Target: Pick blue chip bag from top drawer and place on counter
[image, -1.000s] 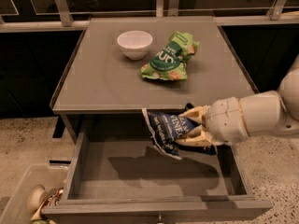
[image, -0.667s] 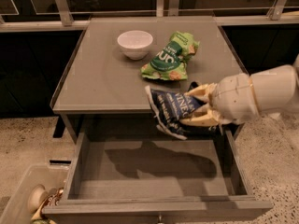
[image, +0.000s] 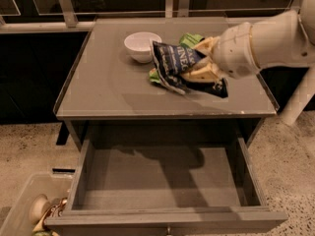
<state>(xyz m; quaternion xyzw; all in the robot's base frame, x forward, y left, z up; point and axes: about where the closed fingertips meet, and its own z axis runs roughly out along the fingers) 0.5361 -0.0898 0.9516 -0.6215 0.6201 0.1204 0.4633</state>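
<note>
End effector: over the right half of the worktop, fingers clamped on the blue chip bag. Bag: dark navy glossy foil, heavily wrinkled, white lettering facing the camera, tilted. It is held just right of the white bowl and hides most of the green snack bag. Its shadow falls on the worktop. Top drawer: pulled out.

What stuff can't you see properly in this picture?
Camera view:
Green snack bag: mostly hidden behind the blue chip bag.
The bag's lettering: partly covered by the gripper, which grips it over the counter.
Pale bin: cut off by the bottom-left corner.
</note>
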